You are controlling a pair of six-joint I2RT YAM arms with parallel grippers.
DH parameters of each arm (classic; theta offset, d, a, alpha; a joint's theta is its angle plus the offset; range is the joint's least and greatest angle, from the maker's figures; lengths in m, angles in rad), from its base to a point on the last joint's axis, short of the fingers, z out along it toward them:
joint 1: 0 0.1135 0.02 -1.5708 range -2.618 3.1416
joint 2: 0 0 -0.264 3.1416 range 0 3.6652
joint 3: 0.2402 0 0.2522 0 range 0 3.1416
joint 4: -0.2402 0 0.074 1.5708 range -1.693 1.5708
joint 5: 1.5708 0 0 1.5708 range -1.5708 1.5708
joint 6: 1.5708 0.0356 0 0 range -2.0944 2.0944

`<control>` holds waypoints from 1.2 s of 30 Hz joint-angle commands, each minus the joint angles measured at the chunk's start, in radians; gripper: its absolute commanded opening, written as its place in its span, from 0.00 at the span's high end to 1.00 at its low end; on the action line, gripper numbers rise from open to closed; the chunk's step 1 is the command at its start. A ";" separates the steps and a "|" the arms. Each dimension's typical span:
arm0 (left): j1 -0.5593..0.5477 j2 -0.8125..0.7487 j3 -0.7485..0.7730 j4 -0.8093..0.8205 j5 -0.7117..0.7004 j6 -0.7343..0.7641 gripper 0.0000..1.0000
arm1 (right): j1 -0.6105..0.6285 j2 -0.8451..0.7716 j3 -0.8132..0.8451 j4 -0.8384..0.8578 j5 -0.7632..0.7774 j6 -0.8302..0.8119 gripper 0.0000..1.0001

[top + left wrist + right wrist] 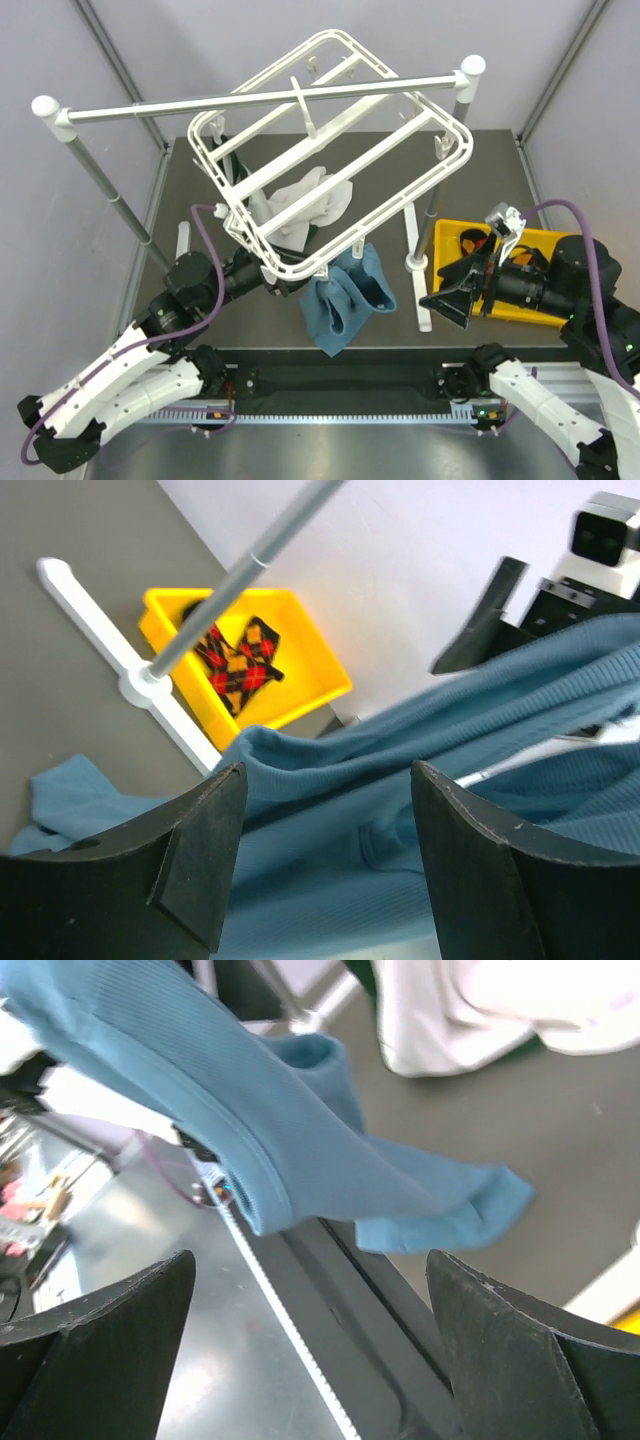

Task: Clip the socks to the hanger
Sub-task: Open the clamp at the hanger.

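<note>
Two black argyle socks (238, 665) lie in the yellow bin (310, 650) at the right; in the top view the right arm covers most of them. The white square hanger (300, 150) hangs tilted from the silver rail (200, 103). My left gripper (328, 780) is open and empty, low under the hanger's near edge (272, 278), facing a teal cloth (400, 810). My right gripper (441, 300) is open and empty beside the bin, also facing the teal cloth (250, 1110); its jaws stand wide in the right wrist view (310, 1270).
The teal cloth (345, 290) hangs from the hanger's near edge. A white cloth (312, 205) hangs under its middle. The rail's posts (415, 235) stand on white feet (120, 640). The table's front metal edge (150, 1360) is below the right gripper.
</note>
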 commanded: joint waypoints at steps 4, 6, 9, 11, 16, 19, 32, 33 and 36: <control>-0.004 -0.079 -0.063 -0.046 -0.155 -0.014 0.29 | -0.008 0.051 0.021 0.157 -0.187 0.007 0.06; -0.005 -0.119 -0.098 -0.078 -0.167 -0.021 0.26 | -0.008 0.044 0.008 0.202 -0.226 0.032 0.06; -0.004 -0.131 -0.115 -0.099 -0.178 -0.029 0.25 | 0.004 0.034 -0.060 0.313 -0.271 0.113 0.06; -0.004 -0.130 -0.104 -0.171 -0.245 -0.029 0.24 | 0.030 0.032 -0.111 0.353 -0.257 0.135 0.08; -0.004 -0.182 -0.040 -0.405 -0.451 -0.069 0.23 | 0.297 0.041 -0.203 0.400 -0.031 0.175 0.10; -0.004 -0.263 -0.063 -0.417 -0.460 -0.076 0.22 | 0.557 0.092 -0.225 0.415 0.227 0.161 0.11; -0.004 -0.418 -0.052 -0.466 -0.273 -0.037 0.25 | 0.780 0.213 -0.390 0.671 0.870 0.256 0.52; -0.005 -0.421 -0.046 -0.451 -0.252 -0.032 0.25 | 0.779 0.216 -0.403 0.689 0.901 0.264 0.64; -0.004 -0.417 -0.014 -0.391 -0.146 -0.017 0.27 | 0.779 0.221 -0.395 0.708 1.036 0.279 0.85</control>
